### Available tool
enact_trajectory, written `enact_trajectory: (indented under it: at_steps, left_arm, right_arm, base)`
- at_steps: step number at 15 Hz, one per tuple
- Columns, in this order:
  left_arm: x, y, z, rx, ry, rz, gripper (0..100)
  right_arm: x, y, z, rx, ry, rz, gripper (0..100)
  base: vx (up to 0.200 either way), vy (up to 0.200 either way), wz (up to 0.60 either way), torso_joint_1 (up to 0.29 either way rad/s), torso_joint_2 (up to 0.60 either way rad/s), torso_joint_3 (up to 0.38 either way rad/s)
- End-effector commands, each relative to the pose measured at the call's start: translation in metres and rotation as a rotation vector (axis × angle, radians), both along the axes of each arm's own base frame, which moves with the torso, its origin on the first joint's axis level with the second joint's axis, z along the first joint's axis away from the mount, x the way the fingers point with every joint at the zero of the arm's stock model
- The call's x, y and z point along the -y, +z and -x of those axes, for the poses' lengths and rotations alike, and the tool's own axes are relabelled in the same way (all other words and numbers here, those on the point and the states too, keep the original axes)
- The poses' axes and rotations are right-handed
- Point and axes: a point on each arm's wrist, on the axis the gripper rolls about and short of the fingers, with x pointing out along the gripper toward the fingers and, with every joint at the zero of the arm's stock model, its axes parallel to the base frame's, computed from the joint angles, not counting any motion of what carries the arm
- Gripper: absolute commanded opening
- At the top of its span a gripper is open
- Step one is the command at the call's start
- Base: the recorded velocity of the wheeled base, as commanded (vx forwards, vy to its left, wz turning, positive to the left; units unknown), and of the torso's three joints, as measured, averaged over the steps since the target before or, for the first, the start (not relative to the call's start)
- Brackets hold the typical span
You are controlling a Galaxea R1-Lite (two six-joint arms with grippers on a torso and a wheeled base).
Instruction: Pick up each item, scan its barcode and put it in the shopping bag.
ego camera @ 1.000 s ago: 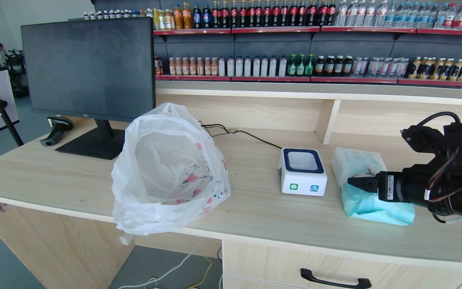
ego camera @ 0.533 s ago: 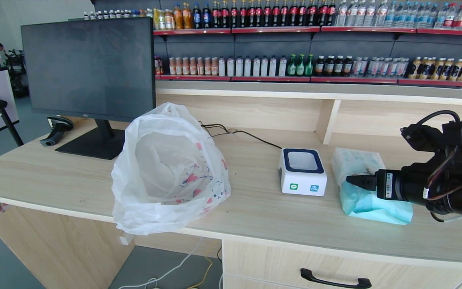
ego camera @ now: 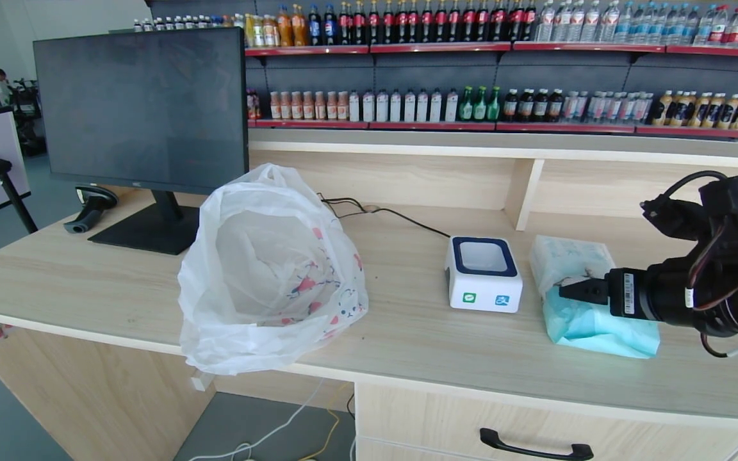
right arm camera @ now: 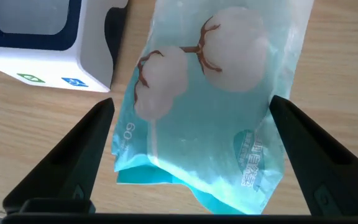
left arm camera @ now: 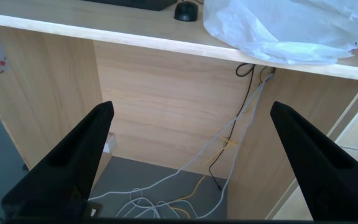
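Observation:
A teal and white soft packet (ego camera: 590, 323) lies flat on the wooden counter (ego camera: 407, 333), to the right of the white barcode scanner (ego camera: 484, 274). My right gripper (ego camera: 567, 291) is low over the packet and open. In the right wrist view the packet (right arm camera: 210, 112) lies between its two dark fingers (right arm camera: 73, 168), with the scanner (right arm camera: 36, 37) beside it. The white plastic shopping bag (ego camera: 273, 275) stands open at the counter's front left. My left gripper (left arm camera: 191, 106) is open and holds nothing, below counter height, facing the counter's front panel under the bag (left arm camera: 291, 25).
A dark monitor (ego camera: 145, 109) and a handheld scanner (ego camera: 90, 208) stand at the back left. A cable (ego camera: 388, 218) runs behind the barcode scanner. A raised ledge (ego camera: 510, 153) borders the counter's rear. Loose cables (left arm camera: 229, 149) hang under the counter.
My right arm's wrist has risen slightly, while its fingertips stay over the packet. The bag, scanner and packet have not moved.

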Motion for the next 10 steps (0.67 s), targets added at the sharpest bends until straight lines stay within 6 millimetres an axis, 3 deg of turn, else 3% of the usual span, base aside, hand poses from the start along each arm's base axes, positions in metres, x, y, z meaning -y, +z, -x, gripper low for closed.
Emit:
enact_trajectory:
  at_steps: [1, 5, 10]
  left_arm:
    - [0.0, 0.0, 0.0, -0.002, 0.001, 0.0, 100]
    - [0.0, 0.0, 0.0, -0.002, 0.001, 0.0, 100]
    - [0.0, 0.0, 0.0, 0.0, 0.001, 0.0, 100]
  right_arm:
    - [-0.002, 0.026, -0.006, 0.01, -0.003, -0.016, 100]
    - [-0.014, 0.035, -0.023, 0.022, -0.031, -0.097, 100]
    - [-0.014, 0.019, -0.04, -0.033, -0.051, -0.081, 100]
  base:
    - [0.0, 0.0, 0.0, 0.0, 0.0, 0.0]
    - [0.0, 0.0, 0.0, 0.0, 0.0, 0.0]
    - [0.0, 0.0, 0.0, 0.0, 0.0, 0.0]
